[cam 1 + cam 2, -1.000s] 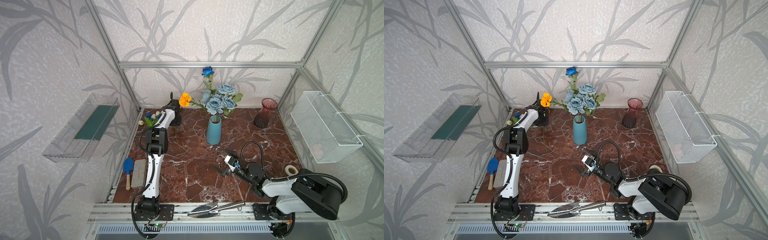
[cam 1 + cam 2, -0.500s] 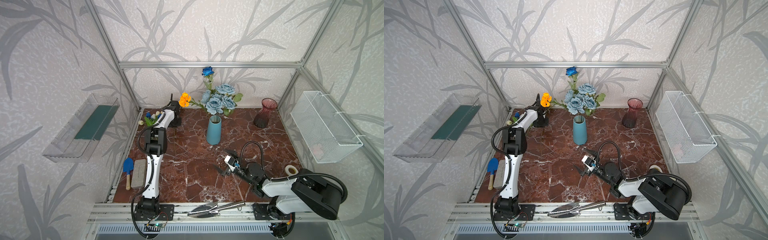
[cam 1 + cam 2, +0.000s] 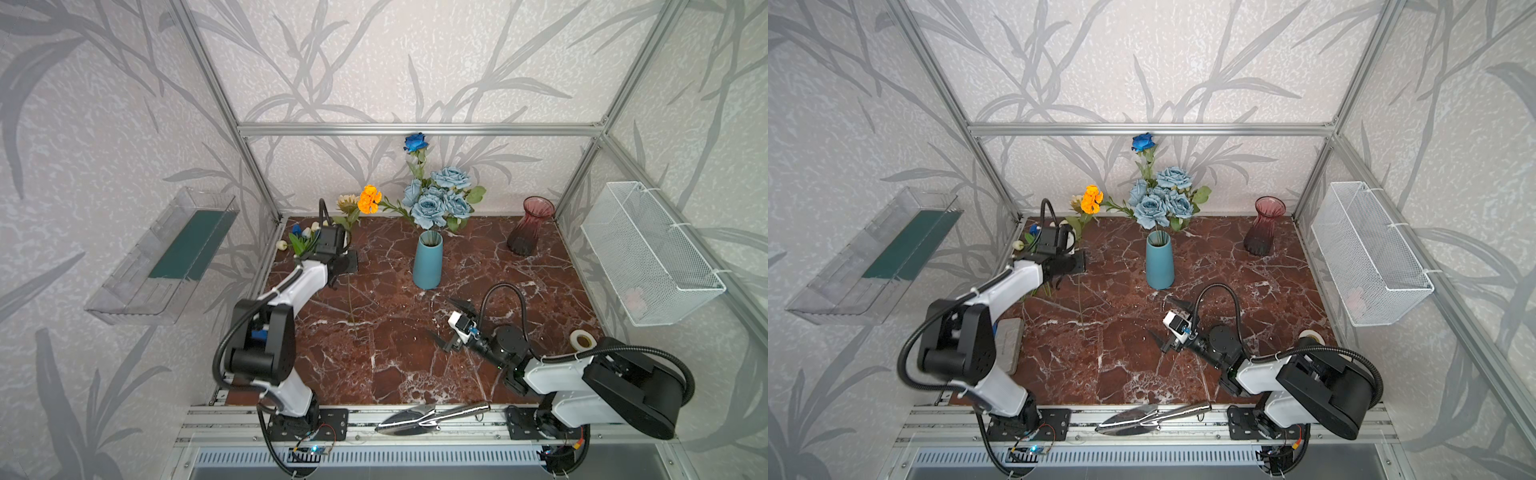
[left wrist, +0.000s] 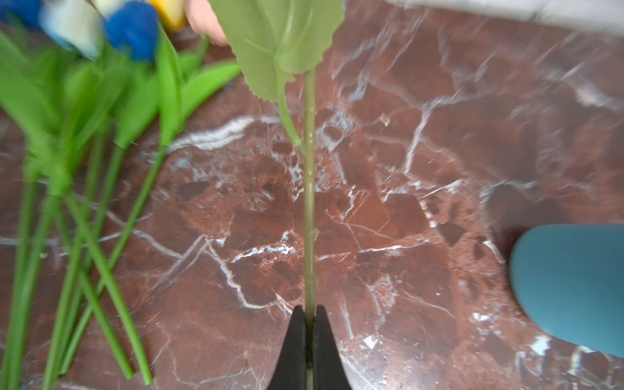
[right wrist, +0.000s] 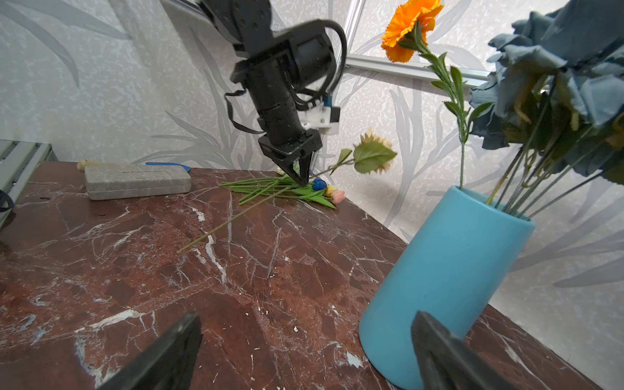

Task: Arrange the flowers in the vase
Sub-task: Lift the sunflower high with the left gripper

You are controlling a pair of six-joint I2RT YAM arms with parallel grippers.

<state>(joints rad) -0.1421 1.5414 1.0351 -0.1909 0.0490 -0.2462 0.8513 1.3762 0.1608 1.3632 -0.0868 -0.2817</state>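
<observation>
We see the left gripper [image 4: 309, 315] clamped on the sunflower [image 3: 347, 203] stem. In both top views the bloom stands at twelve o'clock from it, and the stem's tail runs to six o'clock, down to the table [image 3: 415, 365]. The vase [image 3: 427, 262] sits at its three o'clock. The right gripper [image 3: 446, 321], at the vase's five o'clock, gapes empty.

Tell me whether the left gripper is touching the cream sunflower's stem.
Touching. The left wrist view shows the left gripper shut on the cream sunflower's stem, which runs between its jaws with no gap on either side.
</observation>
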